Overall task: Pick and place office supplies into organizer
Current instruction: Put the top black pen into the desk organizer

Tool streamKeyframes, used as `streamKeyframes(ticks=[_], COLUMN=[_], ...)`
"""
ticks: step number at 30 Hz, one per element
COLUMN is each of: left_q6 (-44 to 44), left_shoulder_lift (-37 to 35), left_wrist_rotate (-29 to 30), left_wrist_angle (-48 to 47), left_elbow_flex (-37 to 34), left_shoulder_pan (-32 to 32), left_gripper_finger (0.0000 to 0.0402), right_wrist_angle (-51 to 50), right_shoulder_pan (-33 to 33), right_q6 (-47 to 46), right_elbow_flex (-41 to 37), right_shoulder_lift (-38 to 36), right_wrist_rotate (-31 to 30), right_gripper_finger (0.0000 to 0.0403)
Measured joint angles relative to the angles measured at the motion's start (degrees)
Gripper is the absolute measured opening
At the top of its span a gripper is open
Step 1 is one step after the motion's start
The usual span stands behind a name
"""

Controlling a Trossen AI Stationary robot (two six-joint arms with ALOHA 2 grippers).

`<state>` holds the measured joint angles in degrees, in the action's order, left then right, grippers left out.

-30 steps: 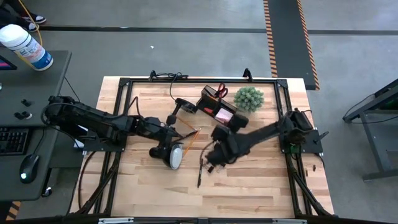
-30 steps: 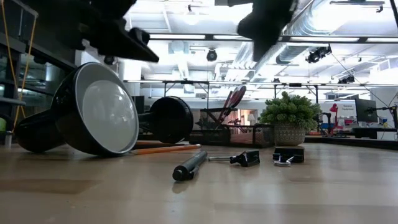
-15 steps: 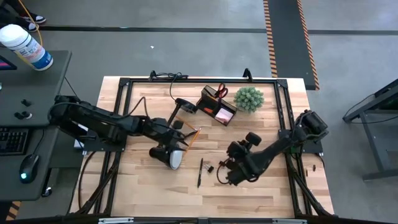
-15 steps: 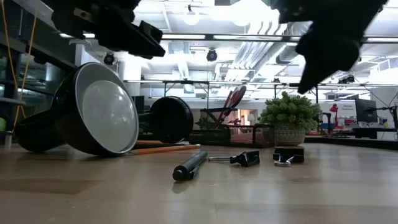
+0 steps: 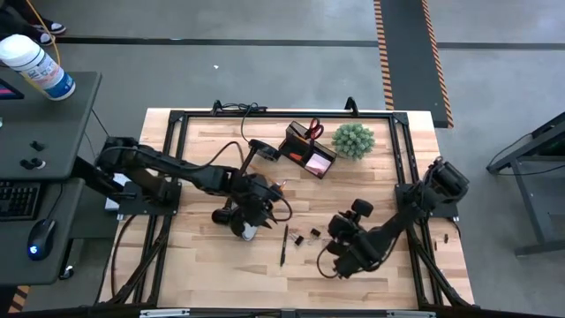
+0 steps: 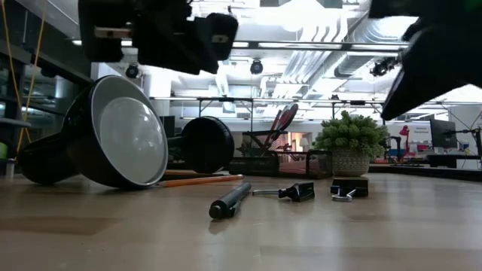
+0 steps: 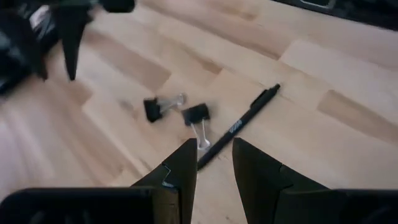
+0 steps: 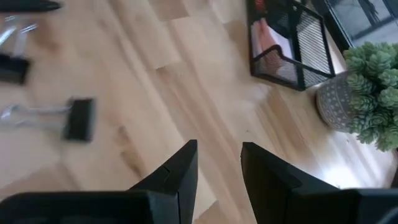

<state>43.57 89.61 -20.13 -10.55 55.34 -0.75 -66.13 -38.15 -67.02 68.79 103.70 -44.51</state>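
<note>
I could read no writing, not even on the pen (image 7: 239,124). My left gripper (image 7: 213,163) and right gripper (image 8: 217,163) stood parted, empty, over the wood table (image 5: 212,256). The organizer (image 5: 308,150) sat at 12 o'clock, clips (image 5: 306,236) mid-table.

Table (image 5: 353,274) pale matt wood; organizer (image 8: 292,46) black wire mesh; lamp (image 6: 113,135) shade glossy black.

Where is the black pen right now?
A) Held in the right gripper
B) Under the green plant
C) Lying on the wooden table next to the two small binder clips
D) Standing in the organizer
C: the black pen lies flat on the table beside the binder clips; neither gripper holds it.
</note>
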Motion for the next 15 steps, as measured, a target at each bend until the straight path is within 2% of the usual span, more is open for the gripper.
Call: streamKeyframes(ticks=[8, 15], left_q6=[11.9, 12.9], left_shoulder_lift=[7.4, 11.4], left_wrist_rotate=[-4.7, -5.4], left_wrist_angle=[0.0, -2.3], left_elbow_flex=[5.4, 10.3], left_shoulder_pan=[-0.1, 0.0], left_gripper_finger=[0.0092, 0.0092], right_wrist_angle=[5.5, 6.4], right_shoulder_pan=[-4.3, -5.0], right_q6=[1.1, 2.1], right_elbow_flex=[0.0, 0.0], right_shoulder_lift=[0.0, 0.0], right_wrist_rotate=[-2.8, -4.4], right_gripper_finger=[0.0114, 0.0114])
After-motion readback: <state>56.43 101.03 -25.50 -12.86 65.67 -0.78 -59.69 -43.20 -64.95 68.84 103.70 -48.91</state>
